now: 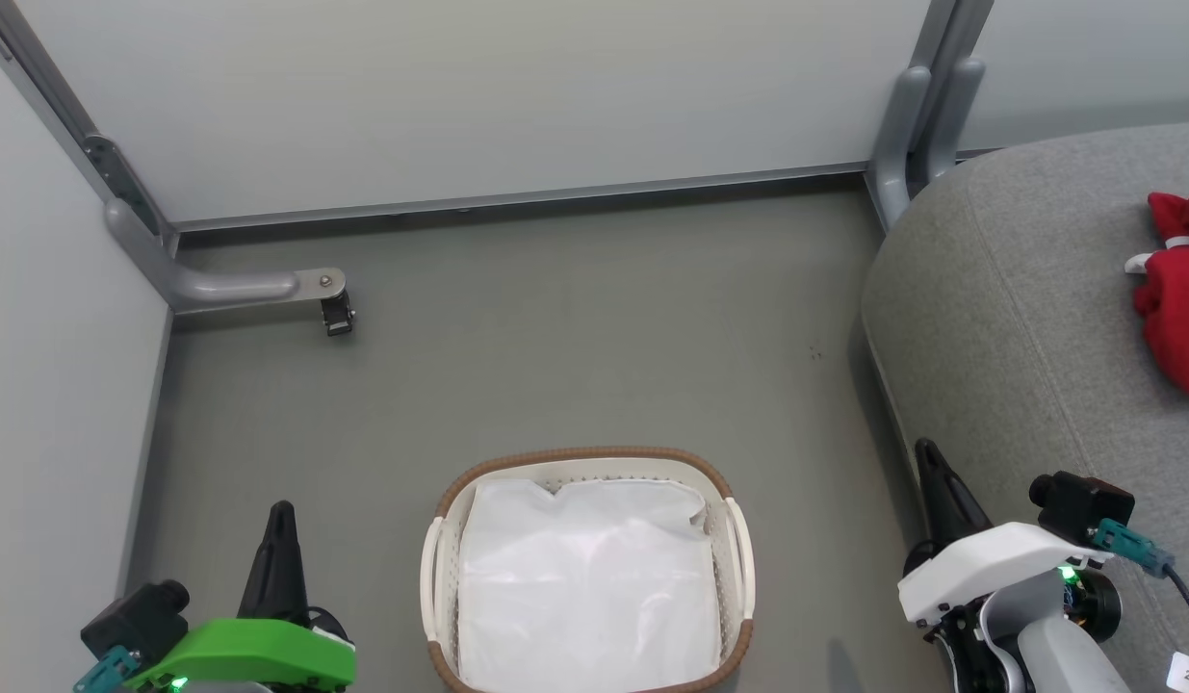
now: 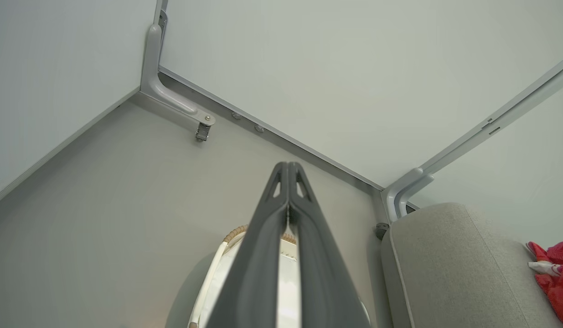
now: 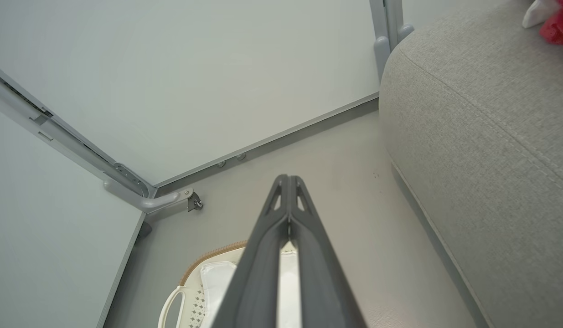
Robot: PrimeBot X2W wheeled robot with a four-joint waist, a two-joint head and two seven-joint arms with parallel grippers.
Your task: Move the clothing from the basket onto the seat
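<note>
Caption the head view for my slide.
Basket holds just its white liner; red clothing lies on the grey seat.

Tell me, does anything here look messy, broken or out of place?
Nothing looks broken or spilled. The red clothing lies in a crumpled heap on the seat, not spread flat. The basket stands upright on the floor, its white liner a little wrinkled.

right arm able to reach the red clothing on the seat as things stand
Probably yes: the right gripper, shut, hangs beside the seat, and nothing stands between it and the clothing lying on top.
</note>
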